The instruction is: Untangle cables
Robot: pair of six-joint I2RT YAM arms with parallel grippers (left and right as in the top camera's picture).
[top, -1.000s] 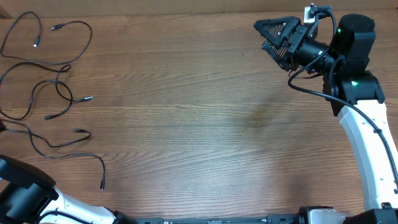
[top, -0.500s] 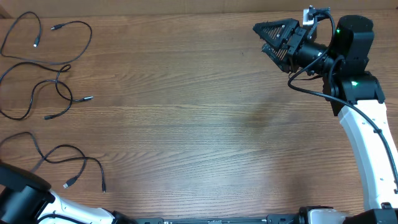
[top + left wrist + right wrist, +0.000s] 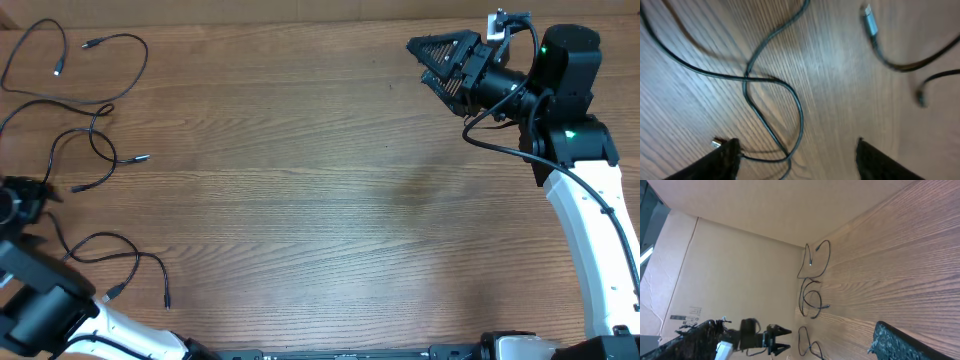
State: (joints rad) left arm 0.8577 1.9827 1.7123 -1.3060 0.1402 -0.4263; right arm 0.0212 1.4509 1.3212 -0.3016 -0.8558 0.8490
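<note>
Left tool (image 3: 796, 147) moved down over cables (image 3: 747, 79) (loose strands) | fingers released | right tool (image 3: 418, 58) released, unmoved

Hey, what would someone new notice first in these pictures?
Thin black cables sprawl in loose loops along the left side of the table. Opposite, the right gripper hangs open over the far right corner, while the left gripper hovers open above the strands.

Wood-grain table (image 3: 300, 200); tan cardboard wall (image 3: 740, 270) along table edge, small printed label (image 3: 684, 315) on it
</note>
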